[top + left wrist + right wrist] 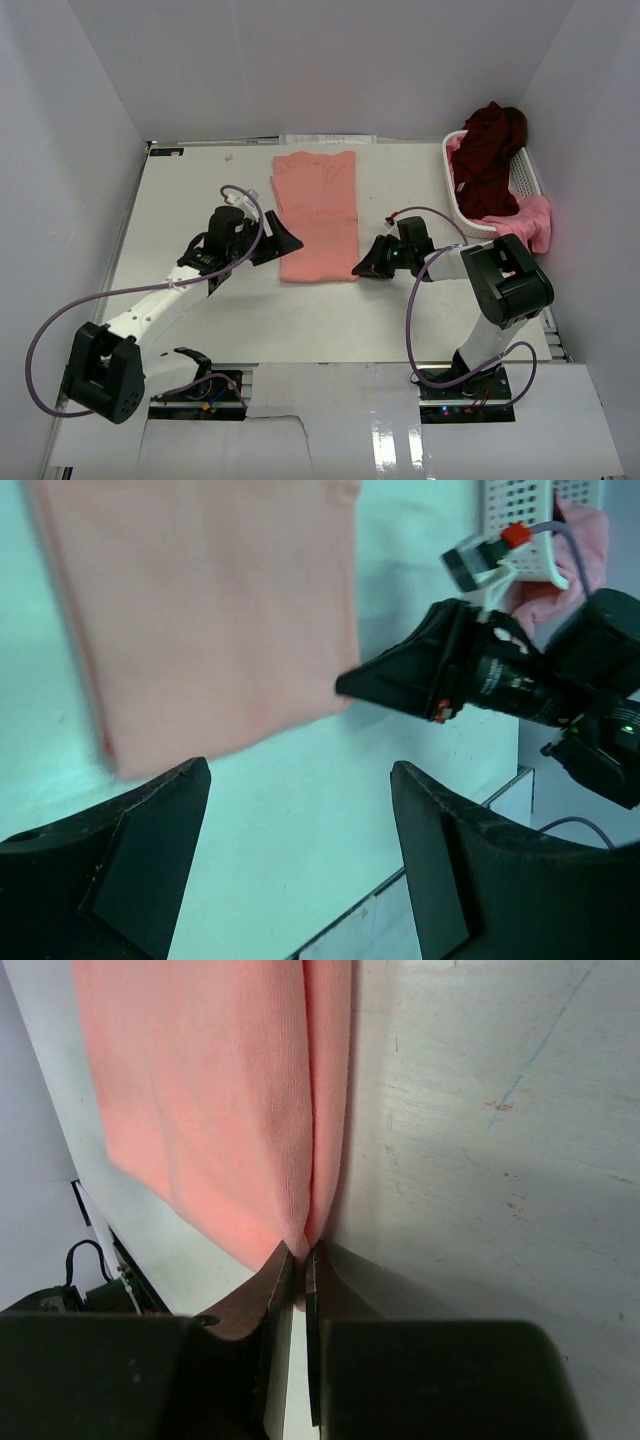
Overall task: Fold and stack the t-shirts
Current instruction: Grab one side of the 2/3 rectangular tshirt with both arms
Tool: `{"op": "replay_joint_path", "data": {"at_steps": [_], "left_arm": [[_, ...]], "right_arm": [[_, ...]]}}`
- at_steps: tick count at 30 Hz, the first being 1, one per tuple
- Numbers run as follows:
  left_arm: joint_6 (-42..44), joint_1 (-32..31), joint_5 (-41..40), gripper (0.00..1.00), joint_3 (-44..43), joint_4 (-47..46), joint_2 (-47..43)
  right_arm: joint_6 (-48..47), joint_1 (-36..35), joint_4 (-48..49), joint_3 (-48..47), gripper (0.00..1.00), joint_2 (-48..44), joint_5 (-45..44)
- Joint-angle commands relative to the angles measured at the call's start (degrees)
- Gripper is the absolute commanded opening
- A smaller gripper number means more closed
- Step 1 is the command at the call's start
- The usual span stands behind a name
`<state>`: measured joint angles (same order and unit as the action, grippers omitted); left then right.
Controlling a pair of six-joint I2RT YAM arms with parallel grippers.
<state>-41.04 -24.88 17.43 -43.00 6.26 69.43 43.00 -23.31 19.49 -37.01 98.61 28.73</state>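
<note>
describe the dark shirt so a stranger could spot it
Start at the white table and go to its far right corner, where a white slatted plastic basket stands. The dark maroon cloth t-shirt is heaped in it, the only dark garment: the brighter pink shirt spills over the basket's near end, and the salmon-pink shirt lies flat mid-table.

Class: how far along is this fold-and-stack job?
Done: salmon t-shirt lies folded narrow on the table. In hand: right end effector pinches its near corner; left end effector open beside it. Left: maroon t-shirt and pink t-shirt, crumpled at the basket; no stack yet.
</note>
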Motion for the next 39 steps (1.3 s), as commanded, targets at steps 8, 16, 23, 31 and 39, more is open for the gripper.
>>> {"op": "replay_joint_path", "data": {"at_steps": [8,16,23,31,39], "left_arm": [[-16.2,3.4,3.2,0.81,16.0,7.9,-4.7],[-17.4,3.8,5.0,0.76,19.4,-2.1,0.7],[-18.7,4.5,6.2,0.71,19.7,-11.7,10.0],[-19.5,4.8,1.2,0.65,19.1,-12.0,14.2],[-20.0,4.9,-4.9,0.64,19.4,-8.2,12.6]], "right_arm": [[-1.9,-0.1,-3.8,-0.3,0.08,-0.3,-2.6],[-1.9,-0.1,-3.3,-0.1,0.08,0.1,-2.5],[-2.0,-0.1,-3.1,-0.1,0.08,0.1,-2.5],[-2.0,0.0,-3.1,-0.1,0.08,-0.3,-2.7],[-1.9,0.0,-2.8,-0.1,0.08,-0.2,-2.5]]}}
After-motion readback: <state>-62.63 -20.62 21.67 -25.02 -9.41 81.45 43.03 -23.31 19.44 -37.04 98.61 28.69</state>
